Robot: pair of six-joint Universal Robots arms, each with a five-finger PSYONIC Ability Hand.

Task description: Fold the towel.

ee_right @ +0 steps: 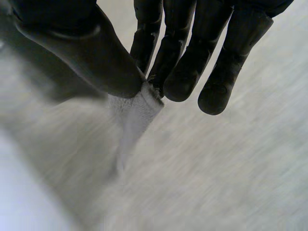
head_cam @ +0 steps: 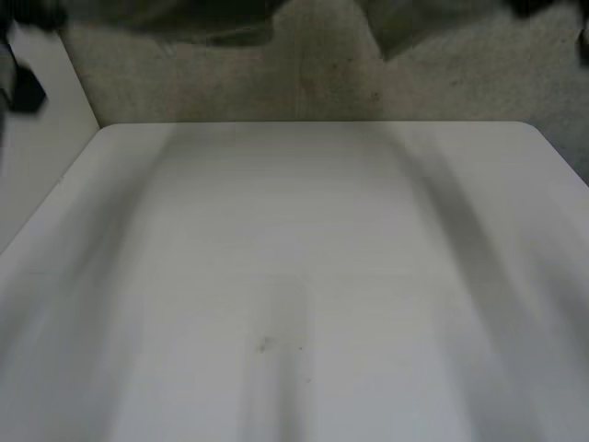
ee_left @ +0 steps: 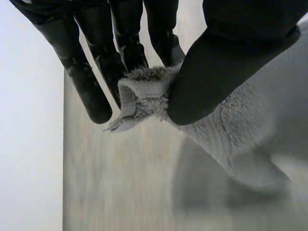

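Two pinches hold the towel [ee_left: 240, 130], one each by left robot hand [ee_left: 226, 62] and right robot hand [ee_right: 86, 53], cloth trailing from both fingertips.

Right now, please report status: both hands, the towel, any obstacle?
Left robot hand pinches towel hem. Right robot hand pinches towel edge. No obstacle seen on white table.

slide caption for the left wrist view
Left hand pinches the hemmed edge of the grey towel between thumb and fingers.
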